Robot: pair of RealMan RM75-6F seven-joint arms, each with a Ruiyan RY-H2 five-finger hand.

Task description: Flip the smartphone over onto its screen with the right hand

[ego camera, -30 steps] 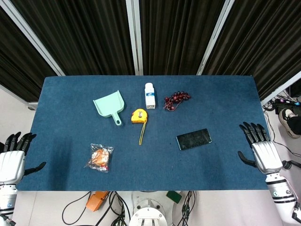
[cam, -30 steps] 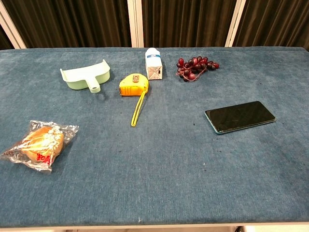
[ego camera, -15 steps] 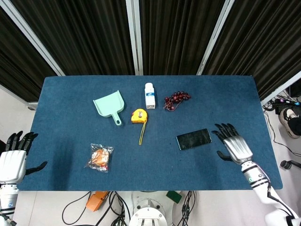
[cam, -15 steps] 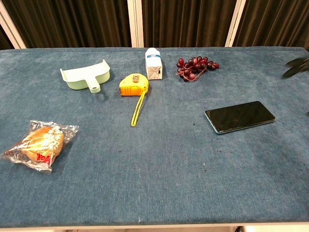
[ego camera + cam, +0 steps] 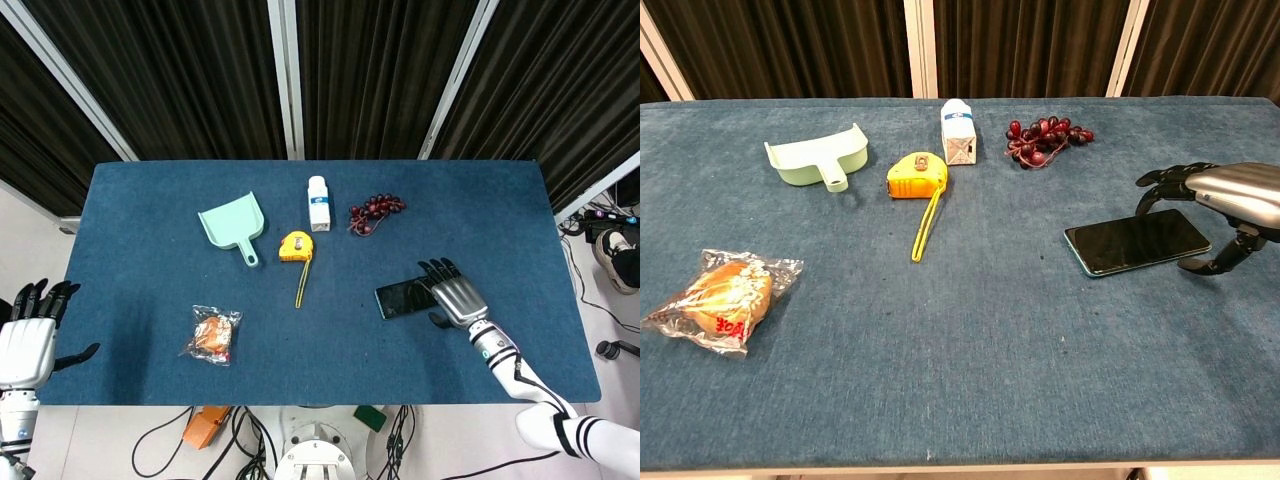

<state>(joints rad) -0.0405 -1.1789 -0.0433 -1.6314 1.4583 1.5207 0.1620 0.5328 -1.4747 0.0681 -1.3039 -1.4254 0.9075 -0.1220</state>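
Note:
The smartphone (image 5: 403, 298) (image 5: 1130, 241) lies flat on the blue table with its dark screen up, right of centre. My right hand (image 5: 456, 296) (image 5: 1220, 200) hovers at the phone's right end, palm down. Its fingers are spread over the far right edge and its thumb (image 5: 1215, 260) curls down near the front right corner. It holds nothing. My left hand (image 5: 28, 335) is open beside the table's left front edge, away from everything; the chest view does not show it.
A yellow tape measure (image 5: 294, 247) with its wrist strap stretched out lies near the centre. Behind it stand a white bottle (image 5: 318, 202), a mint dustpan (image 5: 234, 223) and a bunch of dark grapes (image 5: 374, 211). A wrapped snack (image 5: 211, 335) lies front left.
My right hand has swept leftward from the table's right edge to the phone's right end. The phone and the left hand have not moved.

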